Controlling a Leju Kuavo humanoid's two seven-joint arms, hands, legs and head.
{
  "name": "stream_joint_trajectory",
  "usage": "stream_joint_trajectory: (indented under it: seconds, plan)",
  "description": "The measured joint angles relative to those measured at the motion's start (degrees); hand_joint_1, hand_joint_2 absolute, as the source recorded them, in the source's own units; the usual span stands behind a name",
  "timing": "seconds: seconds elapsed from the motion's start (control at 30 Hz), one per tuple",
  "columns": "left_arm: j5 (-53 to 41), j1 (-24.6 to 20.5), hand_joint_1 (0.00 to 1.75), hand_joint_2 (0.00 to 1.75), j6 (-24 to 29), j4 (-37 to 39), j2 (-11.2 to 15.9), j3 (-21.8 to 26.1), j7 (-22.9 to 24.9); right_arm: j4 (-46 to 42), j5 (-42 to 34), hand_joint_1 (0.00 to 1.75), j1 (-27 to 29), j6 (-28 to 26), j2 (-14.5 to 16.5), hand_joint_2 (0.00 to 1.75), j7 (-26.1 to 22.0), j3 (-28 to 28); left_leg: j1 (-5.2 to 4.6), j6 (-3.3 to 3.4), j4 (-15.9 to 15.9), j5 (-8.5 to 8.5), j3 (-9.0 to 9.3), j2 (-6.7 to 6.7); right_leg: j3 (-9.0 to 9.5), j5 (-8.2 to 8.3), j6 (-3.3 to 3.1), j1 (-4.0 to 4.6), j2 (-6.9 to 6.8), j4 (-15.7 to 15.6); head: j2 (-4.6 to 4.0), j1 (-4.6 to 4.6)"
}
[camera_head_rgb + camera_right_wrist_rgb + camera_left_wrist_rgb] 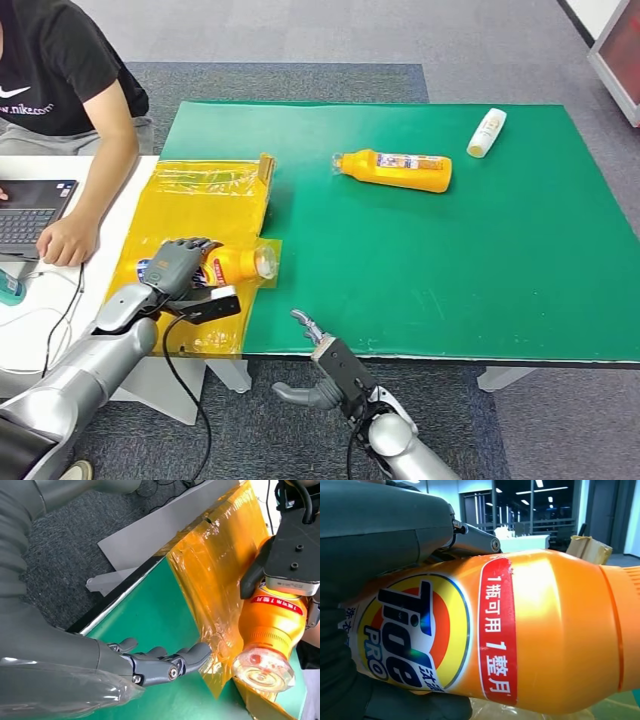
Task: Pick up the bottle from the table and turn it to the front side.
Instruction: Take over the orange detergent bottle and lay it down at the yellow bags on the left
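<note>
1. The green table top (453, 260) is taking up most of my head view: flat, matte, rectangular, standing on grey carpet.
2. A person in a black T-shirt (56, 75) is sitting at the far left. White lettering on the shirt is reading "nike.com", and one hand is resting by a laptop (34, 212) on a white side table.
3. A crinkly, glossy sheet of yellow plastic film (196, 205) is covering the table's left end.
4. I'm counting three bottles. The first is the orange bottle (554, 630), smooth and shiny plastic, held on its side above the yellow film with its clear cap pointing towards the green. My left hand (175, 266) is wrapping around its body from above, fingers clamped on it. Its label is showing "Tide PRO" on a yellow-and-orange bullseye, plus a red band of white Chinese characters.
5. A second orange bottle (396, 170) is lying on its side further back on the green.
6. A small white bottle (487, 132) is lying near the far edge, writing too small to read.
7. My right hand (321, 365) is hanging just off the near table edge, fingers spread, holding nothing.
</note>
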Motion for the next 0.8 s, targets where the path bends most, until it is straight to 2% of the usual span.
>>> stream_joint_trajectory:
  seconds: [0.13,0.2,0.27,0.37,0.53,0.63,0.8]
  plan:
    - [-0.12,-0.01,0.84,1.75,0.73,0.11,-0.26,0.34,1.05,0.02,-0.15,0.0,-0.08,-0.1,-0.01,1.75,-0.09,0.07,0.0,0.0,0.0,0.0,0.0,0.0,0.0,0.0,0.0,0.0,0.0,0.0,0.0,0.01]
    - [-0.45,-0.05,0.67,1.75,0.91,0.28,-0.36,0.46,1.53,0.11,-0.18,0.0,-0.2,-0.19,-0.01,1.75,-0.13,0.17,0.0,0.0,0.0,0.0,0.0,0.0,0.0,0.0,0.0,0.0,0.0,0.0,0.0,0.01]
    - [-0.99,-0.12,0.8,1.75,1.26,0.52,-0.39,0.48,2.05,0.26,-0.24,0.0,-0.39,-0.3,-0.01,1.75,-0.16,0.35,0.0,0.0,0.0,0.0,0.0,0.0,0.0,0.0,0.0,0.0,0.0,0.0,0.0,0.01]
    - [-1.56,-0.28,1.12,1.75,1.75,0.93,-0.4,0.51,2.45,0.48,-0.4,0.0,-0.62,-0.4,-0.01,1.75,-0.2,0.55,0.0,0.0,0.0,0.0,0.0,0.0,0.0,0.0,0.0,0.0,0.0,0.0,0.0,0.0]
    - [-1.82,-0.49,1.47,1.75,1.85,1.46,-0.42,0.86,2.67,0.74,-0.5,0.0,-0.71,-0.44,-0.01,1.75,-0.25,0.58,0.0,0.0,0.0,0.0,0.0,0.0,0.0,0.0,0.0,0.0,0.0,0.0,0.0,0.01]
    - [-1.79,-0.54,1.5,1.75,1.84,1.68,-0.44,1.15,2.74,0.84,-0.52,0.0,-0.73,-0.48,-0.01,1.75,-0.29,0.59,0.0,0.0,0.0,0.0,0.0,0.0,0.0,0.0,0.0,0.0,0.0,0.0,0.0,0.01]
    - [-1.52,-0.55,1.3,1.75,1.71,1.95,-0.67,1.38,2.74,0.87,-0.59,0.0,-0.75,-0.69,-0.01,1.75,-0.47,0.59,0.0,0.0,0.0,0.0,0.0,0.0,0.0,0.0,0.0,0.0,0.0,0.0,0.0,0.01]
